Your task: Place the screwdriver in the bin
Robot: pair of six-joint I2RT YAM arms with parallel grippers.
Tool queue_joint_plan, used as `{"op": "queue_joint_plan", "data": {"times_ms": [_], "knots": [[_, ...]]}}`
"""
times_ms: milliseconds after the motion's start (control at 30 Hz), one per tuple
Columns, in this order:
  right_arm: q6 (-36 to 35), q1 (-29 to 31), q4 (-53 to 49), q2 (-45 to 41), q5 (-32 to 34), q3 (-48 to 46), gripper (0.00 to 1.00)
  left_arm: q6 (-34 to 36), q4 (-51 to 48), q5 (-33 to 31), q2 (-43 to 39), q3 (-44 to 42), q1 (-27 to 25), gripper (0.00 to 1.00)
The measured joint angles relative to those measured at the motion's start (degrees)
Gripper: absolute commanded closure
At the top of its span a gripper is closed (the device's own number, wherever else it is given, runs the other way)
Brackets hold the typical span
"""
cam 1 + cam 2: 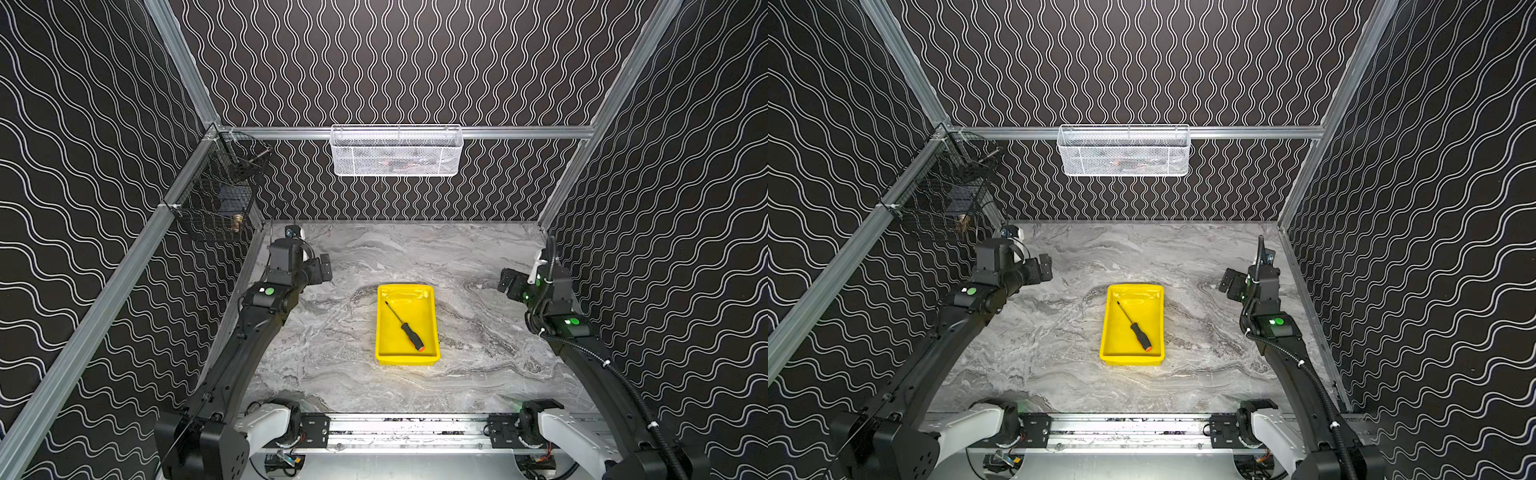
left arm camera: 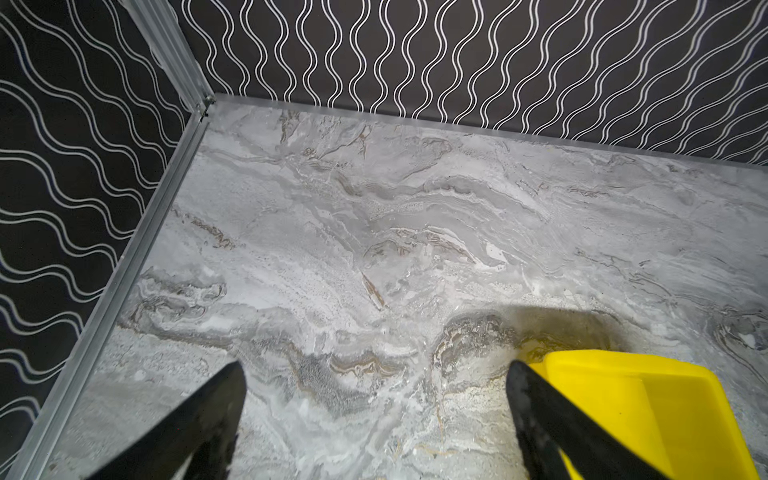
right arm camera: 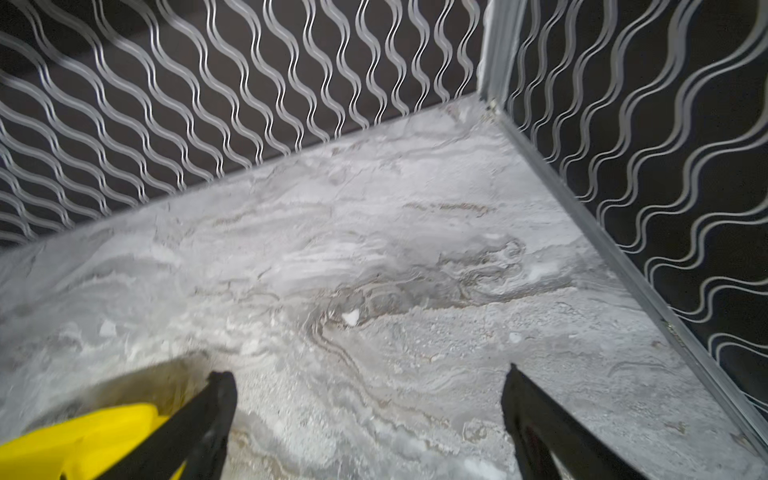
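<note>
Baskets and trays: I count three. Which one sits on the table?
The yellow bin, flat on the marble table with the screwdriver inside; the white mesh basket and black wire basket hang from the frame rails.

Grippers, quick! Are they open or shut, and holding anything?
Left gripper: open, holding nothing.
Right gripper: open, holding nothing; the screwdriver lies in the bin.

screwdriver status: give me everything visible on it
The screwdriver is slim, with a thin dark metal shaft, a black handle that looks like plastic, and an orange end cap. In both top views it lies flat and diagonal on the floor of the yellow bin, its tip toward the far left corner and its orange cap by the near right corner. It sits wholly inside the walls and looks intact. Only the bin touches it. Neither wrist view shows it.
</note>
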Motion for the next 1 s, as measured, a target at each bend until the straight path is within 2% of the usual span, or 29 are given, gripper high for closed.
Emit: {"op": "queue_joint_plan", "data": {"times_ms": [267,567,767,900,1000], "knots": [[1.05,-0.52,6.19,-0.57,5.27,-3.58,0.01,2.8,5.79,1.33,-1.73,-4.42,0.0,0.01],[-3.26,-0.57,14.82,3.41,4.98,-6.32,0.01,6.78,10.36,1.42,-2.14,-8.09,0.0,0.01],[-12.63,-0.61,27.26,5.6,1.18,-15.23,0.01,7.58,13.44,1.9,-2.93,-10.6,0.0,0.01],[-14.43,-0.81,40.89,7.1,0.44,-23.74,0.01,5.33,15.89,-1.68,-2.8,-12.39,0.0,0.01],[-15.5,-0.98,49.72,10.36,-0.55,-27.96,0.01,3.13,20.48,-4.22,-2.75,-17.88,0.0,0.01]]}}
